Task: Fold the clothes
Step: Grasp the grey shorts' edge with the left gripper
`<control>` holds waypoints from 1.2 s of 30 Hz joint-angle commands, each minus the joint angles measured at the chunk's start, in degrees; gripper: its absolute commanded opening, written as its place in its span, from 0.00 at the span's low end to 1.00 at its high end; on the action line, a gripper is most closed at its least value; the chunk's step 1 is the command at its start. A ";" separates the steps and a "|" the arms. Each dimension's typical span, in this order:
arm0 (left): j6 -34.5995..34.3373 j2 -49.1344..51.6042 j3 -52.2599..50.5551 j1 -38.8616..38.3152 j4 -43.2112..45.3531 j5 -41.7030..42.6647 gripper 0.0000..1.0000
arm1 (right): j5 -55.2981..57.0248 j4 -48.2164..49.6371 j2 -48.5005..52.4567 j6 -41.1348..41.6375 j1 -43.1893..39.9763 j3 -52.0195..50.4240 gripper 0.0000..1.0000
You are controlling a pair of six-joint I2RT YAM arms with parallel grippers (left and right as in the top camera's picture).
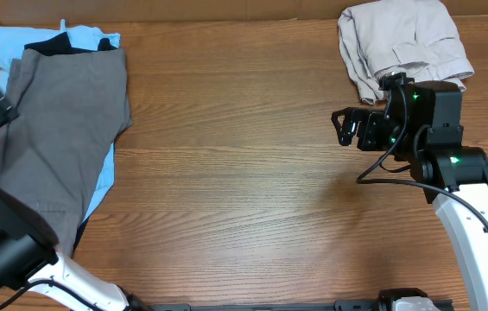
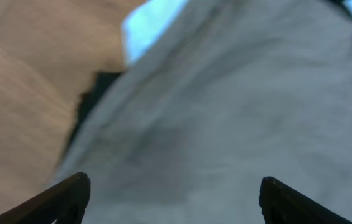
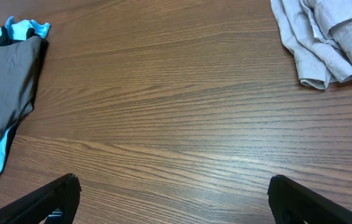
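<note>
Looking across the brown wooden table (image 1: 244, 190), you have one pair of grey-brown woven shorts (image 1: 58, 130) lying flat directly beneath your left pincer (image 2: 176, 204), whose fingers stand apart above the cloth. One light-blue garment (image 1: 10, 47) and one black garment (image 1: 62, 45) peek out from under the shorts. Your right pincer (image 3: 176, 202) gapes wide over bare wood, with one crumpled pile of pale beige trousers (image 1: 403, 43) ahead on its right and the shorts far to its left.
</note>
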 commanded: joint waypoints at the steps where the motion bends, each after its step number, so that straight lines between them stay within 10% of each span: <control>1: 4.02 1.99 1.51 2.21 0.11 -1.11 0.85 | -0.33 0.04 0.07 -0.20 -0.33 1.36 1.00; 20: 7.67 11.45 1.49 5.07 3.96 -0.26 0.75 | -0.31 -0.87 0.07 -0.15 -0.33 1.36 0.99; 28: 7.65 15.43 1.44 4.98 2.19 -0.24 0.55 | -0.33 -0.72 0.07 -0.15 -0.33 1.36 0.94; 32: 7.02 17.29 1.44 4.98 1.22 0.09 0.13 | -0.33 -0.74 0.07 -0.15 -0.33 1.36 0.94; 36: 5.77 16.44 1.97 4.72 0.98 1.84 0.04 | -0.31 -0.68 0.07 -0.15 -0.33 1.36 0.93</control>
